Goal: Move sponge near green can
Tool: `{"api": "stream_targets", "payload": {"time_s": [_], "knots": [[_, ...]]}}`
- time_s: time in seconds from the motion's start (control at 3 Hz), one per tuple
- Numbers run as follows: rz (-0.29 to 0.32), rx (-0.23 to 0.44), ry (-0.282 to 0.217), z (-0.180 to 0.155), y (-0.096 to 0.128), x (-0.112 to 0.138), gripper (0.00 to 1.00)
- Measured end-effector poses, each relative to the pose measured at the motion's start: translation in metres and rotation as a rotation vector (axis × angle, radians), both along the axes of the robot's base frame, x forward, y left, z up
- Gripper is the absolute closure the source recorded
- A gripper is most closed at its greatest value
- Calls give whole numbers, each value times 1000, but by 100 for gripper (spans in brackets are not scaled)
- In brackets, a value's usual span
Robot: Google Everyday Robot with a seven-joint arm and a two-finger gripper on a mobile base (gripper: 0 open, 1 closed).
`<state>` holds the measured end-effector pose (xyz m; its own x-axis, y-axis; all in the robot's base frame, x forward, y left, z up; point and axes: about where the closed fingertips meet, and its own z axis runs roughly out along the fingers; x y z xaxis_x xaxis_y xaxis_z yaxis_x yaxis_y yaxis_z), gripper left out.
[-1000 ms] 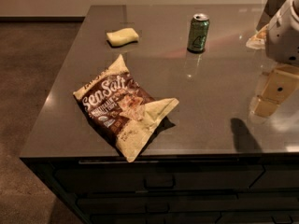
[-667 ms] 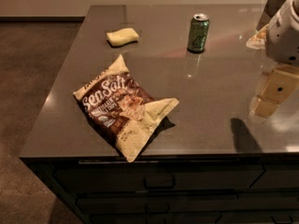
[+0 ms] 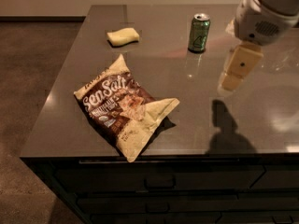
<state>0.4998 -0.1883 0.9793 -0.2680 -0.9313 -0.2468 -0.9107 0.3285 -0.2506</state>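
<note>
Yellow sponge (image 3: pixel 123 36) is sitting toward the far left corner of the table (image 3: pixel 196 115), lying flat, so none of the actual job is looking done yet. Green can (image 3: pixel 199 32) is standing upright near the far edge, closer to the middle, and the two are sitting well apart with bare tabletop between them.

Pincer (image 3: pixel 233 78) is hanging above the right side of the table, to the right of the can and a bit nearer the front edge, nowhere close to the sponge. I'm not managing to tell whether it's spread or pressed together from this angle, but it isn't carrying anything I can make out.

Big brown-and-cream chip bag (image 3: pixel 125 107) is lying by the front left edge, off the sponge-to-can line.

So I'm guessing everything is waiting to be done: reaching across to the sponge, grabbing it, hauling it rightward along the far edge and setting it down beside the can without knocking it over.
</note>
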Motion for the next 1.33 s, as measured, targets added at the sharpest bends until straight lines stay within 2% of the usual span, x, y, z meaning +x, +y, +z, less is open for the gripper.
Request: {"api": "stream_targets", "payload": {"time_s": [0.33,1.0,1.33], "knots": [[-24,17,-5,-3,27,57,0],[-111,154,1,-20,87,175,0],[-161,223,6,-31,116,224,0]]}}
